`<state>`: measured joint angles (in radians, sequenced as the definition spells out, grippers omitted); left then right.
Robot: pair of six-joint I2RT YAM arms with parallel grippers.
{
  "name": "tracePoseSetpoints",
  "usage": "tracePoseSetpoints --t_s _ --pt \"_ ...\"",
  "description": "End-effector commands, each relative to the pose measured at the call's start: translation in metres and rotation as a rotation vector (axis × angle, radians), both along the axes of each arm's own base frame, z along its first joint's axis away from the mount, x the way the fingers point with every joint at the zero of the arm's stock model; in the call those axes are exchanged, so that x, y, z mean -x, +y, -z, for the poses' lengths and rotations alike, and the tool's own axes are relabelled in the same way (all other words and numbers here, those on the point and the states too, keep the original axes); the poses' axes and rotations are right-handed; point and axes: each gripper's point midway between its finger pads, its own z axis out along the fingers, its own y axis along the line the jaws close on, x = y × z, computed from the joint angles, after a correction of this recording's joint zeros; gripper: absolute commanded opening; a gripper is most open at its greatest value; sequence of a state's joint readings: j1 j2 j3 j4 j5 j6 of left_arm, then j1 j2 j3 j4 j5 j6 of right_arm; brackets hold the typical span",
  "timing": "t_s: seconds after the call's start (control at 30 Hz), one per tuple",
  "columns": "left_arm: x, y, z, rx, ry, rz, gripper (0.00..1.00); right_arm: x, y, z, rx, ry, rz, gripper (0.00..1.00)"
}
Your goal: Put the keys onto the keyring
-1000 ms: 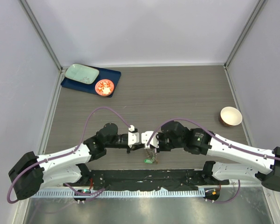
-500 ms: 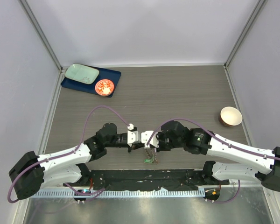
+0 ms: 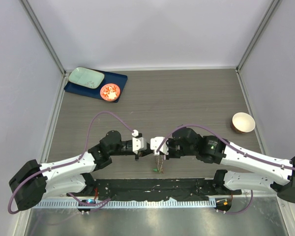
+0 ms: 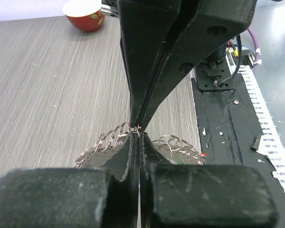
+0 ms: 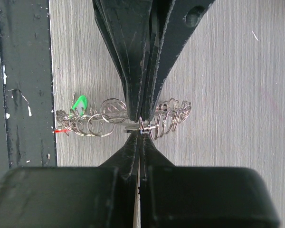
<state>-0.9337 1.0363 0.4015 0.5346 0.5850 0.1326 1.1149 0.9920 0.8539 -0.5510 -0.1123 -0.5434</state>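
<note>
The keyring (image 3: 159,164) is a cluster of small grey metal rings hanging between my two grippers, well above the table near the front edge. A green key (image 5: 79,104) and a red bit (image 5: 61,130) sit at one end of the keyring (image 5: 97,124). My left gripper (image 4: 137,130) is shut, pinching the keyring (image 4: 107,141) at its middle. My right gripper (image 5: 141,130) is shut on the same spot from the opposite side, tip to tip. In the top view my left gripper (image 3: 148,152) and right gripper (image 3: 160,153) meet at centre. The black key is not visible.
A blue tray (image 3: 119,78) at the back left holds a teal plate (image 3: 86,77) and an orange-red dish (image 3: 109,91). A cream bowl (image 3: 243,122) stands at the right and shows in the left wrist view (image 4: 85,16). The black base rail (image 3: 157,187) runs along the near edge.
Both grippers stay pinched together on the keyring. The wrists have shifted slightly and the hanging cluster with the green key has swung a little.
</note>
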Motion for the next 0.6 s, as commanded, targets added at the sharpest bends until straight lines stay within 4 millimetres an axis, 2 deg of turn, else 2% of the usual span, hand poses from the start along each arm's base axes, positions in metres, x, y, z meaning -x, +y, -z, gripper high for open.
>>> tracePoseSetpoints --t_s 0.0,0.13,0.27,0.37,0.43,0.57 --pt "-0.010 -0.001 -0.027 0.090 -0.056 -0.060 0.00 -0.004 0.023 -0.043 -0.181 -0.057 -0.011 0.01" --pt "-0.012 0.003 -0.020 0.072 -0.036 -0.087 0.00 -0.004 0.023 -0.043 -0.187 -0.042 0.007 0.13" --pt "-0.014 0.008 -0.021 0.091 -0.038 -0.116 0.00 -0.004 0.021 -0.045 -0.197 -0.025 0.033 0.35" --pt "-0.019 0.013 -0.023 0.112 -0.044 -0.162 0.00 -0.007 0.014 -0.043 -0.189 -0.027 0.073 0.42" --pt "-0.021 0.017 -0.025 0.132 -0.049 -0.186 0.00 -0.011 0.008 -0.046 -0.200 -0.032 0.121 0.44" --pt "-0.017 0.023 -0.028 0.162 -0.049 -0.189 0.00 -0.015 0.000 -0.038 -0.235 0.002 0.166 0.46"
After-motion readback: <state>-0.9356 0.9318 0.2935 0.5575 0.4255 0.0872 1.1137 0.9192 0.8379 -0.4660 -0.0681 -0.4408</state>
